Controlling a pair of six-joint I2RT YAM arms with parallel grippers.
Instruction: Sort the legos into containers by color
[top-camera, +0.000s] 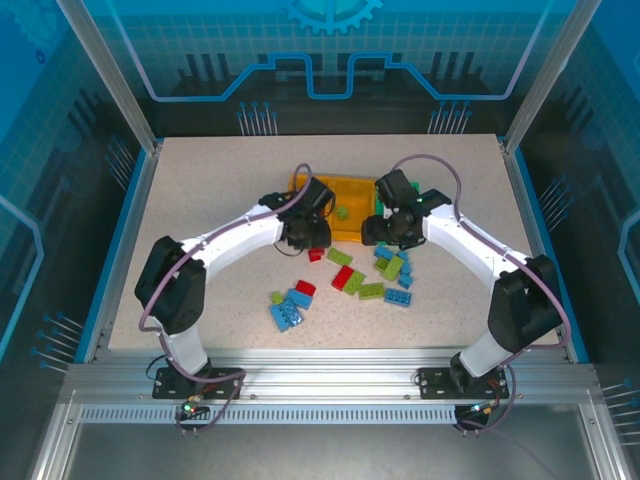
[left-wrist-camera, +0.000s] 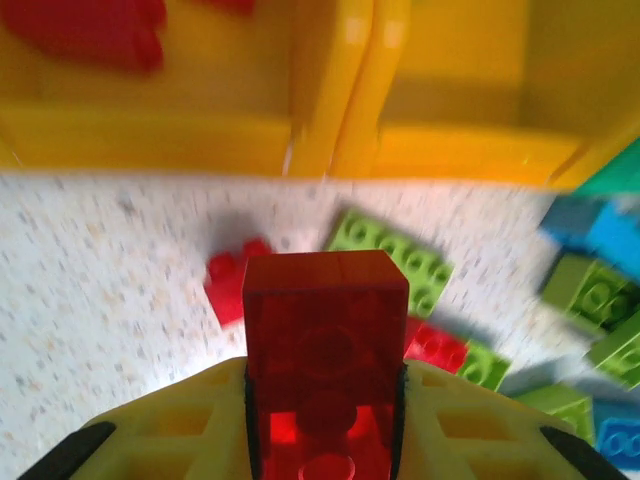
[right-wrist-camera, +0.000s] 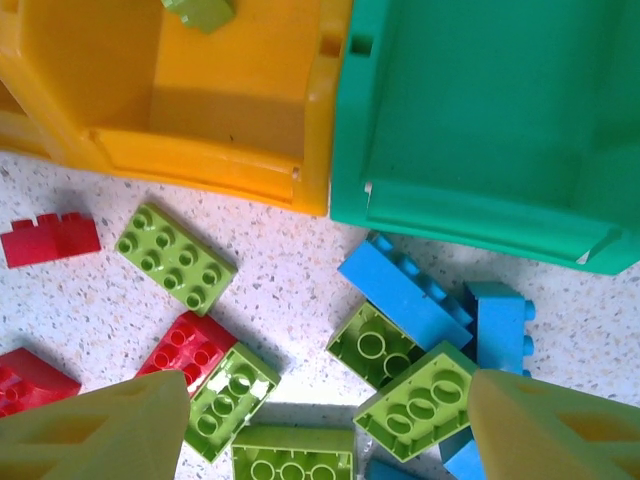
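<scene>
1. Left wrist view: I've got the left jaws pinching one red brick (left-wrist-camera: 325, 330). It looks glossy and blocky, with round shapes on its near face, and it hangs over the counter (left-wrist-camera: 100, 280) near the joined yellow bins (left-wrist-camera: 330, 110).
2. Right jaws are spread wide above loose lime, blue and red legos (right-wrist-camera: 405, 300) beside the green bin (right-wrist-camera: 480, 120).
3. A lime brick (top-camera: 343, 212) lies in the right yellow bin and a red piece (left-wrist-camera: 90, 30) in the left one.
</scene>
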